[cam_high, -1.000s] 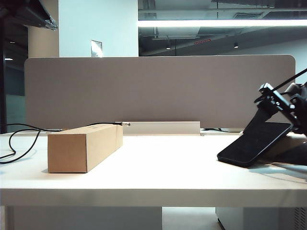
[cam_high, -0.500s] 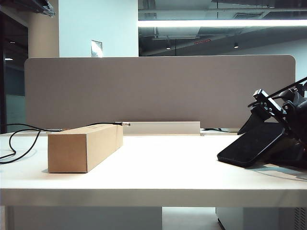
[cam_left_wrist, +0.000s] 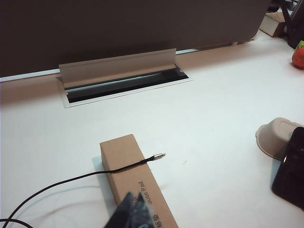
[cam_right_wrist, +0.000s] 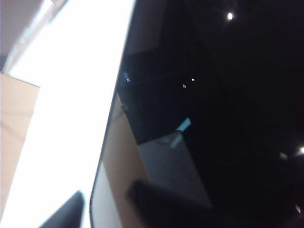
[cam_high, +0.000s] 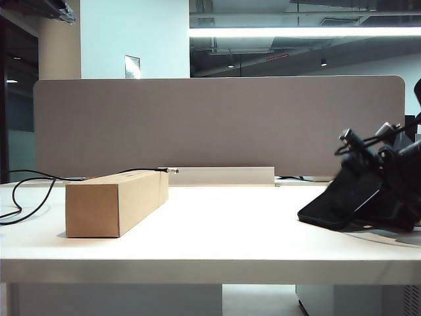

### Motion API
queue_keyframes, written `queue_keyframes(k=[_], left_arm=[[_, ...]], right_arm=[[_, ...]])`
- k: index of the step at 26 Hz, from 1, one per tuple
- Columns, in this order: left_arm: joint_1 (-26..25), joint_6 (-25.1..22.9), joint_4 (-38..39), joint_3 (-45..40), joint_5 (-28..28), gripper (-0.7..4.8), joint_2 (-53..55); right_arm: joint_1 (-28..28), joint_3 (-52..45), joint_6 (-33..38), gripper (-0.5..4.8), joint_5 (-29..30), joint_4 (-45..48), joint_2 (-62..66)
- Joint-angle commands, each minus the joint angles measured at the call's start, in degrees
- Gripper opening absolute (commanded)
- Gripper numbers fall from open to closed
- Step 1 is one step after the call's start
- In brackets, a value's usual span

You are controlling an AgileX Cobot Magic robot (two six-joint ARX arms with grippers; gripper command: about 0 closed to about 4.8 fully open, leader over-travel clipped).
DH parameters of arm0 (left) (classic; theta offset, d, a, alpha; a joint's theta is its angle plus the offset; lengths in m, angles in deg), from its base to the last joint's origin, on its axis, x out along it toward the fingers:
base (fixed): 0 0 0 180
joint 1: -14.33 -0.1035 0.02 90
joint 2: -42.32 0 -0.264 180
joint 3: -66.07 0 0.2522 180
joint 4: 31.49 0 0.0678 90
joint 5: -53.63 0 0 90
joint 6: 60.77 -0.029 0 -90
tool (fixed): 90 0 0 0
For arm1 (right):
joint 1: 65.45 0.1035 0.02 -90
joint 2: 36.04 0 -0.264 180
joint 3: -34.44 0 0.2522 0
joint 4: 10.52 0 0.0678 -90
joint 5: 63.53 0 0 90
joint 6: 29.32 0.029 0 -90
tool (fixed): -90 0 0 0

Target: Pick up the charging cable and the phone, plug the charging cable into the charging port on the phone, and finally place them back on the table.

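The phone [cam_high: 341, 201] is a glossy black slab leaning tilted at the table's [cam_high: 230, 243] right side. It rests on a cream tray [cam_left_wrist: 278, 137]. My right gripper [cam_high: 376, 181] sits over its raised end. In the right wrist view the dark screen [cam_right_wrist: 213, 95] fills most of the frame, and my right gripper [cam_right_wrist: 107, 209] is open, straddling the phone's edge with a thin gap at the outer finger [cam_right_wrist: 66, 213]. The charging cable [cam_left_wrist: 71, 180] lies across the cardboard box [cam_left_wrist: 135, 183], its silvery plug tip [cam_left_wrist: 161, 155] hanging past the box's side. My left gripper [cam_left_wrist: 135, 202] is shut and empty, hovering above the box.
A grey-beige divider panel [cam_high: 217, 125] backs the table, with an open cable slot and lid [cam_left_wrist: 123, 83] in front of it. A red object [cam_left_wrist: 299, 57] and a small box [cam_left_wrist: 275, 23] sit at the far right. Cable loops [cam_high: 26, 197] trail off the left edge.
My right gripper has sunk onto the phone's raised end and its jaws have narrowed. The left arm has lifted mostly out of the exterior view's top left corner. Box, cable and phone stay put.
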Motion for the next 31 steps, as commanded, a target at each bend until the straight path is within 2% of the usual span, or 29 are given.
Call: queue_keyframes(k=[1, 4, 6, 7, 9, 10, 11, 15, 16, 24, 31], left_arm=[[0.0, -0.2, -0.6, 0.4, 0.0, -0.06, -0.2], [0.0, -0.2, -0.6, 0.4, 0.0, -0.06, -0.2], [0.0, -0.2, -0.6, 0.4, 0.0, -0.06, -0.2], [0.0, -0.2, -0.6, 0.4, 0.0, -0.06, -0.2], [0.0, -0.2, -0.6, 0.4, 0.0, -0.06, -0.2], [0.0, -0.2, -0.6, 0.4, 0.0, -0.06, -0.2], [0.0, -0.2, -0.6, 0.4, 0.0, -0.06, -0.2], [0.0, -0.2, -0.6, 0.4, 0.8, -0.06, -0.2], [0.0, -0.2, -0.7, 0.4, 0.8, -0.06, -0.2], [0.1, -0.2, -1.2, 0.4, 0.7, -0.06, -0.2], [0.2, -0.2, -1.5, 0.4, 0.8, -0.06, -0.2]], right_arm=[[0.8, -0.5, 0.8, 2.35, -0.5, -3.3, 0.7], [0.9, -0.5, 0.8, 1.98, -0.9, -3.3, 0.7], [0.9, -0.5, 0.8, 1.96, -1.6, -3.3, 0.7], [0.9, -0.5, 0.8, 1.73, -1.9, -3.4, 0.7], [0.9, -0.5, 0.8, 0.58, -1.9, -3.3, 0.7], [0.9, -0.5, 0.8, 0.24, -1.9, -3.3, 0.7], [0.9, -0.5, 0.8, 0.11, -1.9, -3.2, 0.7], [0.9, -0.5, 0.9, 0.07, -1.2, -3.1, 0.7], [0.9, -0.5, 0.9, -0.06, -0.1, -3.1, 0.7], [1.3, -0.5, 0.9, -0.06, 7.6, -2.6, -0.6], [1.2, -0.5, 0.8, -0.06, 8.2, -2.0, -8.4]])
